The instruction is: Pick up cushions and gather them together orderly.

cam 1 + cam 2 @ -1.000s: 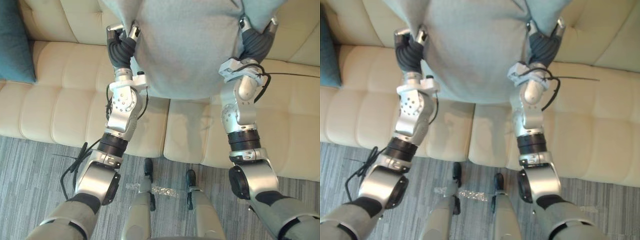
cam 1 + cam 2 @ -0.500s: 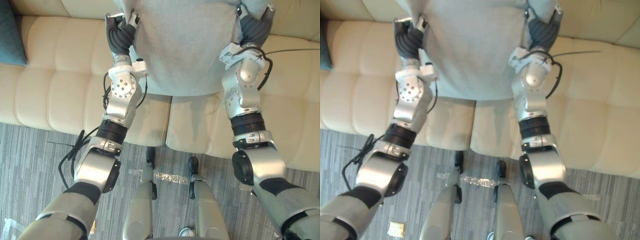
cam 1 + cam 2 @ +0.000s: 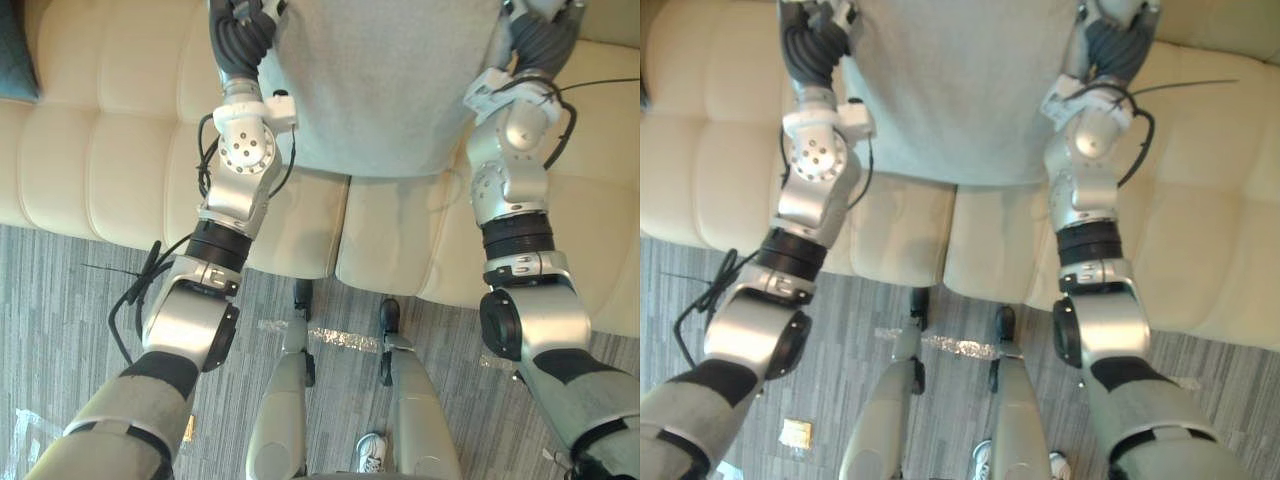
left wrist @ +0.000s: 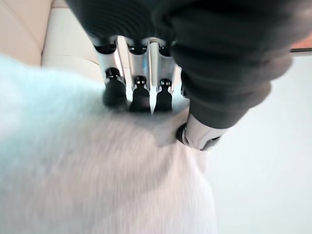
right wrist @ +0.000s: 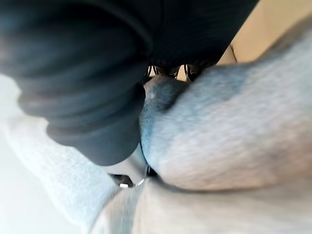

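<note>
A large light-grey cushion [image 3: 385,80] hangs between my two hands above the cream sofa [image 3: 110,150], its lower edge over the seat. My left hand [image 3: 240,30] grips its left edge. In the left wrist view the dark fingertips [image 4: 140,90] lie on the cloth and the thumb digs into a fold of it from the other side. My right hand [image 3: 545,35] is at the cushion's right edge, where the cloth [image 5: 234,126] bunches against the dark cover and hides how the hand stands. A teal cushion [image 3: 12,50] leans at the sofa's far left.
The sofa's seat runs across the whole width, with a seam between two seat pads [image 3: 340,230] below the cushion. Grey striped carpet [image 3: 60,290] lies in front, with a strip of clear tape [image 3: 330,338] and a small yellowish packet [image 3: 795,432] on it.
The camera has tipped down and the picture has shifted. Both arms have stretched further toward the sofa's back, carrying the grey cushion with them.
</note>
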### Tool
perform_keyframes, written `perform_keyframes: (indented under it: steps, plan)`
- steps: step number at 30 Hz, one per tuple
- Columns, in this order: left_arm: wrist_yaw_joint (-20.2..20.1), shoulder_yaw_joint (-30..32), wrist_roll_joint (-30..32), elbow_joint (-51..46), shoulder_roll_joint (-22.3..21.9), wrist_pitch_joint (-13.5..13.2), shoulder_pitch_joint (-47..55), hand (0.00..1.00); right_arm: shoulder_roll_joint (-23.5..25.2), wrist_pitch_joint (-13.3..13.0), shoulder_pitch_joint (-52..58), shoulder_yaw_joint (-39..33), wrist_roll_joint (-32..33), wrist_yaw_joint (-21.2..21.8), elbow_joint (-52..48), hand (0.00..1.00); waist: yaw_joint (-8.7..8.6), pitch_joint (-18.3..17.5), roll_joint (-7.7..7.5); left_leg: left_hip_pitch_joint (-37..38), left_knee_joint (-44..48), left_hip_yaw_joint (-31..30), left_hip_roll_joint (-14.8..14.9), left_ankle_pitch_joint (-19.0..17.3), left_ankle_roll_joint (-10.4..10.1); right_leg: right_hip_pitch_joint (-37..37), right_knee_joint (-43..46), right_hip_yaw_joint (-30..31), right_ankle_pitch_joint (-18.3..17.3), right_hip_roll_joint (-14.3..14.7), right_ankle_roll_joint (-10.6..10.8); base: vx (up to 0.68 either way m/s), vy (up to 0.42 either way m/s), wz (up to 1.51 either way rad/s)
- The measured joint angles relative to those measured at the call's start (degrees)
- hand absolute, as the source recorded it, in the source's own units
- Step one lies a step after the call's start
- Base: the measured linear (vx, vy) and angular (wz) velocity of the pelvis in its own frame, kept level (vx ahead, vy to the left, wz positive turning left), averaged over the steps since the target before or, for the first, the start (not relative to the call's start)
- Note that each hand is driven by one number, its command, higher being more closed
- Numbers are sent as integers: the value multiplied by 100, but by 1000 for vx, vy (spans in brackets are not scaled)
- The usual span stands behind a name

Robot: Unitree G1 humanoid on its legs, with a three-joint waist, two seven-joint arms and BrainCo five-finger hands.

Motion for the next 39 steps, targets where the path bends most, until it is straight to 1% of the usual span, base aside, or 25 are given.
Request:
perform_keyframes:
  steps: [3,5,8,10,12,13,14,16,18,19,21,23,25,26,28,29,30,33,34,36,37,38,39]
  plan:
    - [-2,105,-7,-362,-9,-17,0,0,-11,10,141,-370,8,-59,-370,0,-4,2,-3,4,-1,45,-16,-7,-1,-49,106,2,-12,-32,19,0,0,0]
    - [-9,115,-7,-423,-11,-25,2,0,-38,-3,276,-453,11,-86,-603,0,-11,2,-4,17,-1,66,-17,-23,21,-49,125,8,-13,-37,20,0,0,0]
    - [-59,210,-7,-425,-54,-24,122,0,-234,-42,646,-723,19,-83,-910,0,-31,3,-11,84,-1,117,-21,-30,44,-8,145,55,-13,-42,21,6,-19,-6]
    - [-151,273,-55,-423,-68,-4,479,0,-281,-44,1003,-900,78,-39,-907,0,-67,19,-47,315,-2,216,-14,-84,140,184,134,119,-14,-31,23,16,-33,-16]
    - [-324,276,-254,-416,-68,-1,786,0,-376,-42,1324,-968,134,62,-906,0,-88,20,-54,535,-7,304,-12,-155,213,401,57,154,-15,-29,25,15,-33,-17]
    - [-471,284,-577,-351,-65,-8,850,0,-476,-40,1459,-995,250,134,-903,0,-121,20,-55,621,-21,335,-5,-231,187,516,-12,162,-10,-25,31,11,-28,-12]
    - [-661,317,-1036,-301,-61,-9,855,0,-562,-37,1545,-1012,308,186,-899,0,-153,16,-63,681,-26,360,1,-265,232,592,-67,164,7,-23,46,11,-26,-8]
    - [-857,335,-1579,-220,-11,-14,888,0,-686,-38,1672,-1034,466,323,-897,0,-222,16,-64,794,-6,377,-4,-249,281,747,-163,175,33,-25,63,38,-24,-4]
    - [-1030,338,-1761,-236,121,-18,1075,0,-688,-38,1893,-1039,510,442,-905,0,-289,0,-97,936,-3,394,-8,-231,307,932,-258,185,42,-29,67,80,-33,-2]
    - [-1109,355,-1791,-290,201,-19,1258,0,-686,-37,2131,-1042,519,537,-906,0,-295,-11,-130,1048,-1,402,-7,-231,307,1057,-286,187,42,-28,67,96,-42,3]
    - [-1195,533,-1794,-693,235,-35,1757,0,-658,-28,2652,-1043,519,694,-1010,0,-293,-38,-183,1203,0,417,1,-231,307,1263,-391,173,42,-19,66,93,-47,5]
    - [-1291,652,-1783,-1255,283,-47,2516,0,-580,8,3405,-1079,477,902,-1460,0,-286,-48,-200,1373,0,415,12,-232,307,1497,-484,152,41,-9,65,96,-52,7]
    - [-1370,766,-1768,-1677,270,-47,3281,0,-322,17,4055,-1216,450,1099,-1899,0,-279,-85,-259,1532,-1,437,24,-255,296,1673,-556,147,38,6,61,56,-44,-6]
    - [-1451,802,-1722,-1920,251,-45,3833,0,-134,18,4470,-1282,443,1219,-2119,0,-274,-113,-285,1685,0,461,70,-405,293,1829,-614,156,31,50,51,51,-44,-16]
    - [-1595,822,-1653,-2170,124,-40,4659,0,157,20,5247,-1294,349,1392,-2341,0,-270,-290,-405,1852,-1,539,75,-502,269,1987,-659,192,-4,52,38,53,-35,-12]
    - [-1740,837,-1581,-2261,-20,-25,5225,0,393,27,5819,-1317,214,1529,-2455,0,-273,-514,-472,1931,-1,544,71,-583,253,2078,-708,195,-23,50,36,59,-20,-6]
    - [-1837,853,-1546,-2292,-99,-20,5545,0,541,26,6126,-1316,208,1611,-2512,0,-273,-607,-508,2018,-1,552,71,-617,249,2191,-765,201,-24,48,35,76,-17,-5]
    - [-2231,995,-1240,-2299,-446,76,6769,0,1065,28,7197,-1244,-88,1978,-2522,0,-270,-1019,-628,2388,-1,659,62,-822,239,2606,-989,279,-57,41,28,78,-14,-11]
    - [-2303,1027,-1165,-2267,-531,100,7011,0,1171,29,7391,-1216,-201,2053,-2522,0,-264,-1088,-635,2471,-1,687,63,-852,237,2699,-1036,301,-57,40,28,73,-12,-15]
    - [-2513,1130,-739,-1893,-826,215,7584,0,1426,36,7914,-1068,-426,2284,-2428,0,-259,-1258,-606,2726,-1,730,62,-933,221,2956,-1176,325,-69,35,14,48,-11,-10]
    - [-2585,1171,-595,-1684,-914,258,7703,0,1457,42,8045,-972,-492,2353,-2351,0,-253,-1331,-594,2780,-1,763,67,-950,219,3015,-1201,329,-108,37,28,41,-14,-9]
    - [-2642,1241,-367,-1218,-1031,306,7810,0,1482,51,8151,-809,-673,2430,-2086,0,-253,-1426,-573,2869,-1,803,74,-974,225,3113,-1256,332,-114,39,32,34,-14,-10]
    - [-2679,1267,-261,-957,-1078,349,7832,0,1503,64,8184,-752,-687,2475,-1921,0,-252,-1473,-564,2907,-2,820,76,-984,222,3149,-1267,333,-116,40,30,51,-18,-11]
